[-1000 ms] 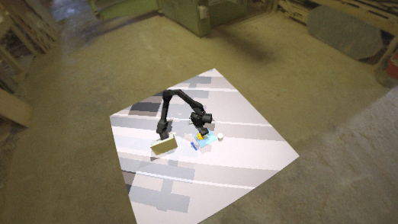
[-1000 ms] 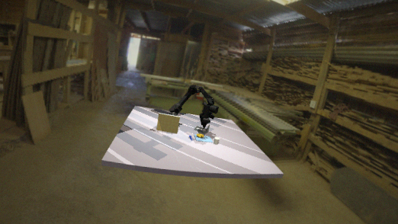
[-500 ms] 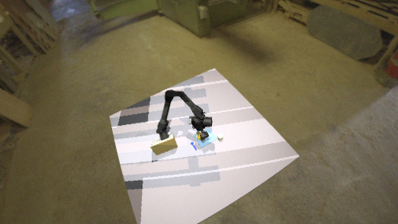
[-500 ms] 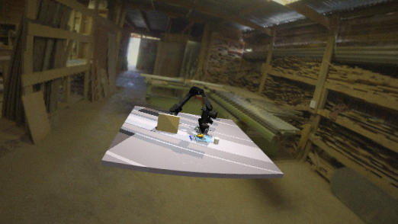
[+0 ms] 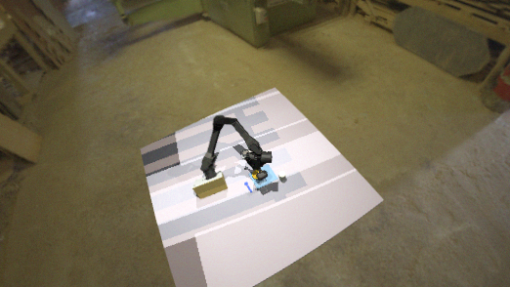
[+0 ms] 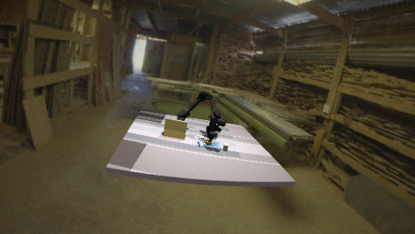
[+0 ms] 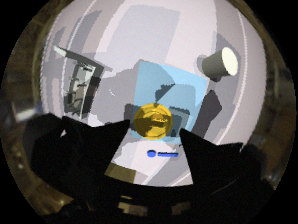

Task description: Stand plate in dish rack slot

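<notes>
A yellow plate (image 5: 255, 173) (image 6: 207, 142) (image 7: 152, 121) lies flat on a light-blue mat (image 5: 269, 182) (image 7: 156, 76). My gripper (image 5: 257, 170) (image 6: 209, 137) (image 7: 156, 127) is open and empty. It hangs close above the plate with a finger on each side of it, and I cannot tell whether the fingers touch it. The dish rack (image 7: 77, 90), a dark frame with rails, stands on the table to the left of the mat in the wrist view.
A small pale cup (image 5: 281, 177) (image 6: 226, 146) (image 7: 222, 63) stands just beyond the mat. A blue utensil (image 5: 248, 186) (image 7: 162, 153) lies beside the mat. A cardboard box (image 5: 211, 186) (image 6: 176, 129) stands by the arm's base.
</notes>
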Motion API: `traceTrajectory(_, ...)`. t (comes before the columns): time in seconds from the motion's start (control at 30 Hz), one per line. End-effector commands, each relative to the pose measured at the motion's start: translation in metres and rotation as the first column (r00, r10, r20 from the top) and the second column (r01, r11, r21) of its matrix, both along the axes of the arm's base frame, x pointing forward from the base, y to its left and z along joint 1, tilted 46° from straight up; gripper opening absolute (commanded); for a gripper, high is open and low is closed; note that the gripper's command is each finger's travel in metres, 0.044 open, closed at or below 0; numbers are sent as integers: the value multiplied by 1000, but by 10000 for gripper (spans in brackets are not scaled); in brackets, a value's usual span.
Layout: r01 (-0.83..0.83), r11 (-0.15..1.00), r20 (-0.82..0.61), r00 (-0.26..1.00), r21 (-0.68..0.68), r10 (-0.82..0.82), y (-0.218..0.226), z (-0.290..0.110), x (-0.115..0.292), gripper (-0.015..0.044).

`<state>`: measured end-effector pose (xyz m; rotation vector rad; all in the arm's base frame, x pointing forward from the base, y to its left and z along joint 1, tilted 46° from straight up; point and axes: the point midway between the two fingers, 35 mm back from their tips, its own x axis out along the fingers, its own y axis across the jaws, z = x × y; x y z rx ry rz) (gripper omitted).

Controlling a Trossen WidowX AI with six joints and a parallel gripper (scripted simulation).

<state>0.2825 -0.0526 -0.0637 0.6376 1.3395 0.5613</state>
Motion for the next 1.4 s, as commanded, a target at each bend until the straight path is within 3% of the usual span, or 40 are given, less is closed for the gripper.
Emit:
traceTrajectory(0.0, 4, 1000, -2, 1000, 6, -4, 6, -5, 0, 400)
traceTrajectory(0.7, 3, 1000, -2, 1000, 9, -3, 21, -16, 2, 384)
traceTrajectory(1.07, 3, 1000, -2, 1000, 9, -3, 21, -16, 2, 311)
traceTrajectory(1.37, 7, 1000, -4, 1000, -3, -7, -9, 5, 5, 75)
